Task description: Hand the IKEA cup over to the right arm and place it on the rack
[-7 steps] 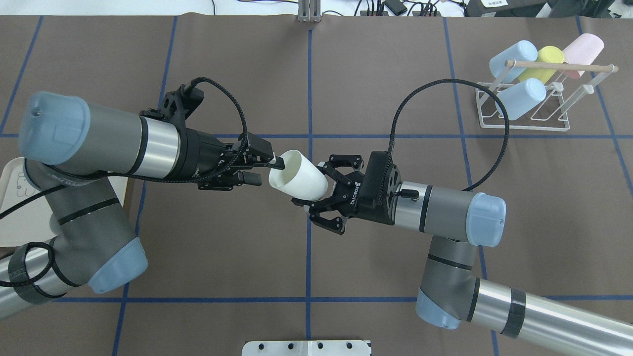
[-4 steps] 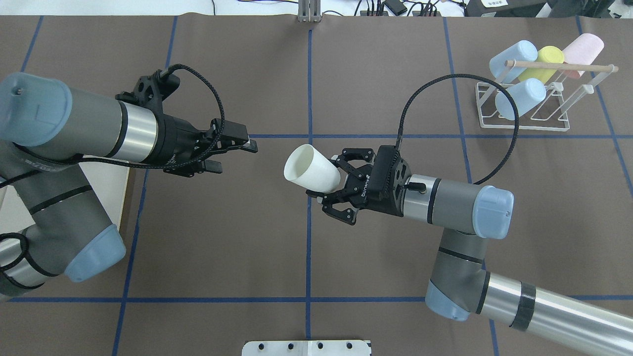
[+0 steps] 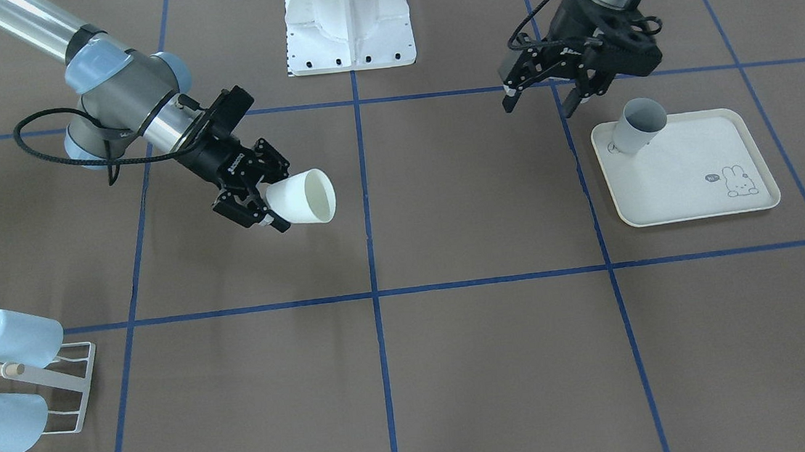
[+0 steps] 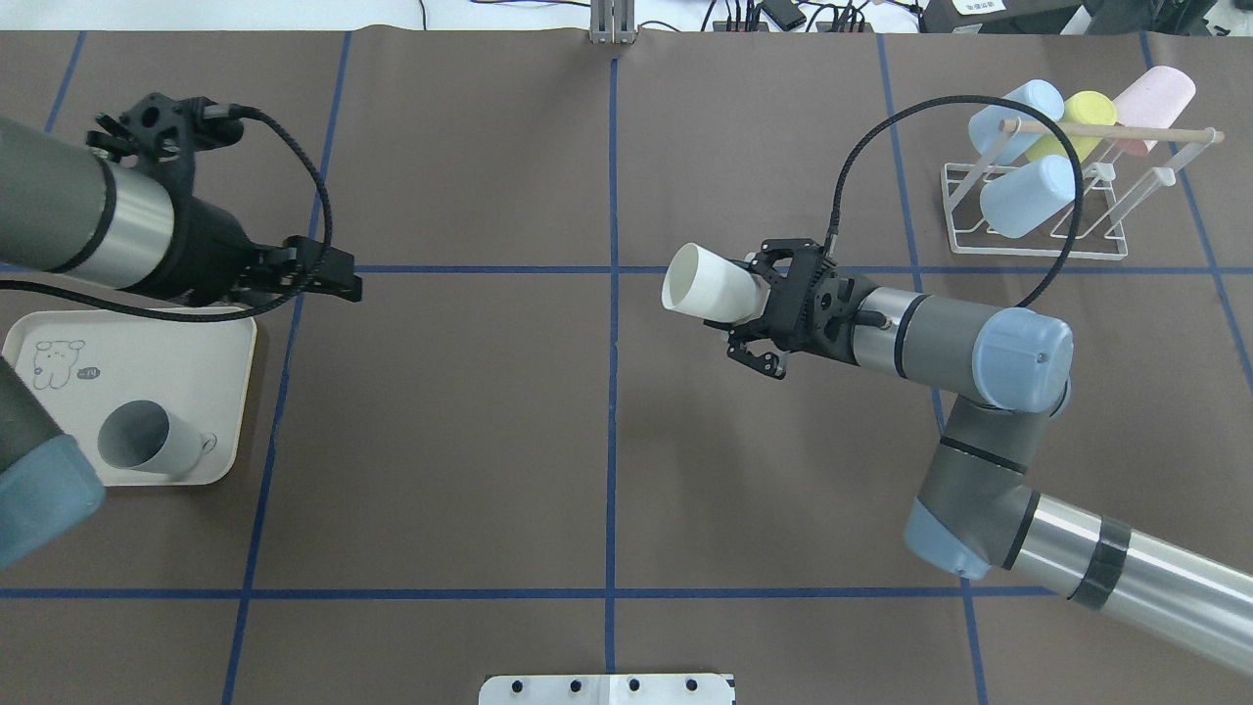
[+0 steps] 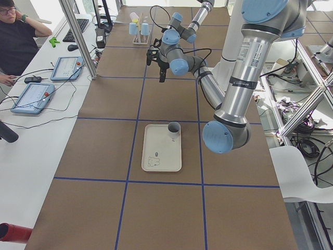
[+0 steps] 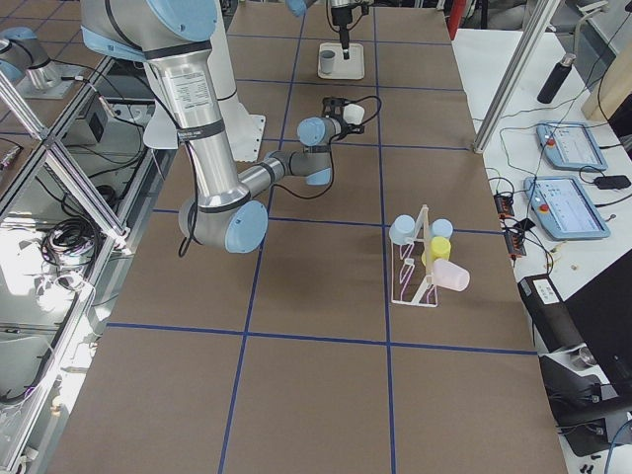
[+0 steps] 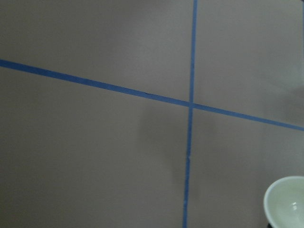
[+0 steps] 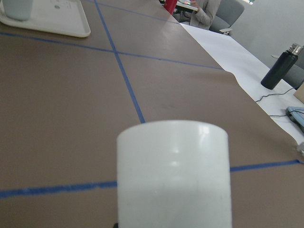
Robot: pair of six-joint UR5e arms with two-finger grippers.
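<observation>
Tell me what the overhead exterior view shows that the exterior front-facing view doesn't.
Only overhead: the pale pink plastic cup on the small white wire rack, and the rack whole. Only front-facing: the left tool with its fingers clearly spread, empty. Both: the right tool shut on the white plastic cup, and the grey cup on the cream rabbit-print tray.

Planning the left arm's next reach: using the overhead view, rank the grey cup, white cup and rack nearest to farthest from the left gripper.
1. grey cup, on the tray near the left gripper, left side.
2. white cup, right of centre, in the right gripper.
3. rack, far right corner.
</observation>
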